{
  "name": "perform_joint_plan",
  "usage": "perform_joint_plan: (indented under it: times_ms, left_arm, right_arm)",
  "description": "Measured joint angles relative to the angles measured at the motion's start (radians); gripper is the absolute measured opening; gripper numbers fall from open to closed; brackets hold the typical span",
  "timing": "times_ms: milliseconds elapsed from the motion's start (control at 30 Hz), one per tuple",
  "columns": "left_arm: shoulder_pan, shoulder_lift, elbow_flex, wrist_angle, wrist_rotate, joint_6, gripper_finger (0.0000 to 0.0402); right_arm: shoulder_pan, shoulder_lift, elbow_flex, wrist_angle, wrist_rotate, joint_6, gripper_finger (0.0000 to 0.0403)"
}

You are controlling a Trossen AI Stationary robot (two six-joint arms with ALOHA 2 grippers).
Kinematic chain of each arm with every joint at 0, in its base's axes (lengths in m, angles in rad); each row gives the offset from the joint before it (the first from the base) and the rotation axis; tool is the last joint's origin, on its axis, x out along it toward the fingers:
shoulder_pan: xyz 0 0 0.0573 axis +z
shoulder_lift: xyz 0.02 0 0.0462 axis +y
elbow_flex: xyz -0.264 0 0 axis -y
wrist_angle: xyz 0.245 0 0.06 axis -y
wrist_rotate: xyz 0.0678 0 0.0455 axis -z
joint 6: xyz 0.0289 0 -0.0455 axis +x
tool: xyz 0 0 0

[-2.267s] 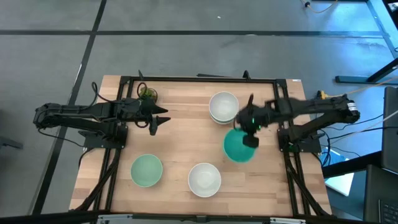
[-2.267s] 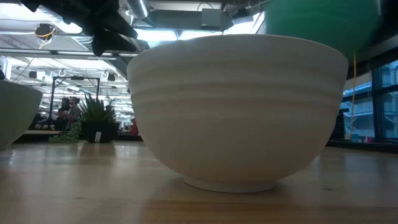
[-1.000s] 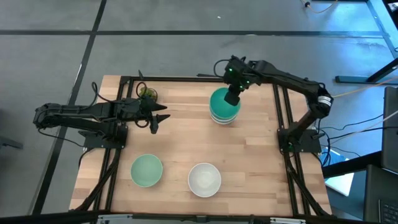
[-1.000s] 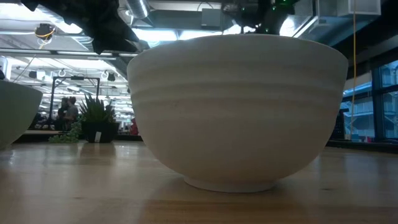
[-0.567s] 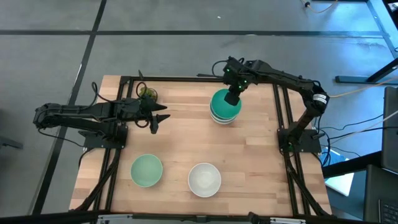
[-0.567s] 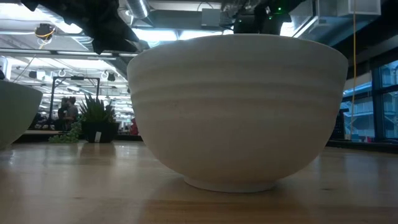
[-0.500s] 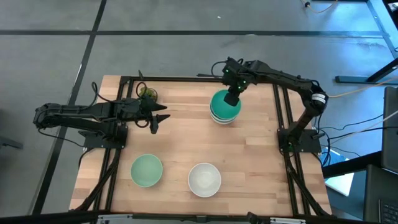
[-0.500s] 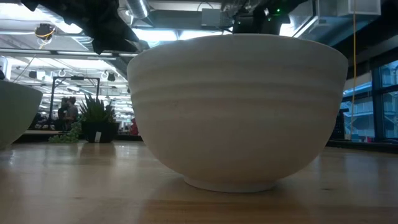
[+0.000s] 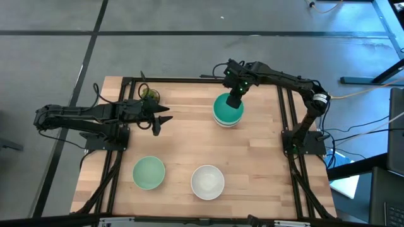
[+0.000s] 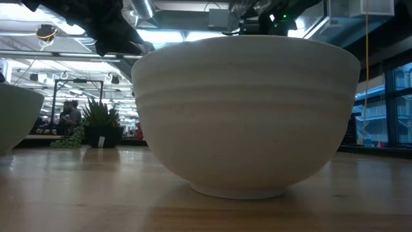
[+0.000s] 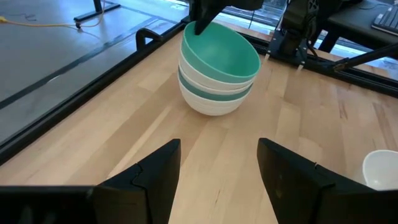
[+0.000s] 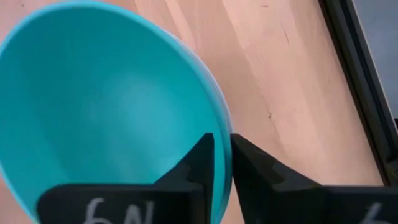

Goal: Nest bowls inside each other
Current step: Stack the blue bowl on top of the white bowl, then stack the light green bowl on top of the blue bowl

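A teal bowl (image 9: 227,110) sits tilted on top of a stack of white and green bowls (image 11: 214,99) near the table's far edge. My right gripper (image 9: 235,95) is starting to open at the teal bowl's far rim. Nearer me, a pale mint green bowl (image 9: 148,172) and a white bowl (image 9: 207,181) stand apart on their bases. That white bowl (image 10: 248,116) fills the low view. My left gripper (image 9: 162,120) waits open above the table's left part, pointing at the stack. A small dark green thing (image 9: 149,94) stands by the far left corner. My right gripper straddles the teal bowl's rim (image 12: 222,144) on its far side, one finger (image 12: 196,167) inside the bowl and one finger (image 12: 252,168) outside. The fingers come from above, slanting down from the far edge. The bowl rests tilted in the stack, its far side higher.
A black frame (image 9: 202,81) runs round the wooden table. Bare wood (image 9: 189,142) lies between the stack and the two near bowls. People and a potted plant (image 10: 96,122) show in the room beyond the table.
My right gripper has brought the teal bowl onto the stack and is now starting to open. The bowl has barely moved on the stack. About two seconds ago it was still being carried from the table's right side.
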Motion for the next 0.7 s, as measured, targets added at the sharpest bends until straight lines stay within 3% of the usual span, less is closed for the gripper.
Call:
perform_joint_plan:
  times_ms: [333, 433, 700]
  left_arm:
    - [0.0, 0.0, 0.0, -0.001, 0.0, 0.0, 0.0208]
    - [0.0, 0.0, 0.0, -0.001, 0.0, 0.0, 0.0208]
    - [0.0, 0.0, 0.0, -0.001, 0.0, 0.0, 0.0208]
  right_arm:
    - [0.0, 0.0, 0.0, -0.008, -0.057, -0.018, 0.0095]
    - [0.0, 0.0, 0.0, -0.008, -0.102, -0.019, 0.0123]
    - [0.0, 0.0, 0.033, -0.023, -0.063, -0.04, 0.0216]
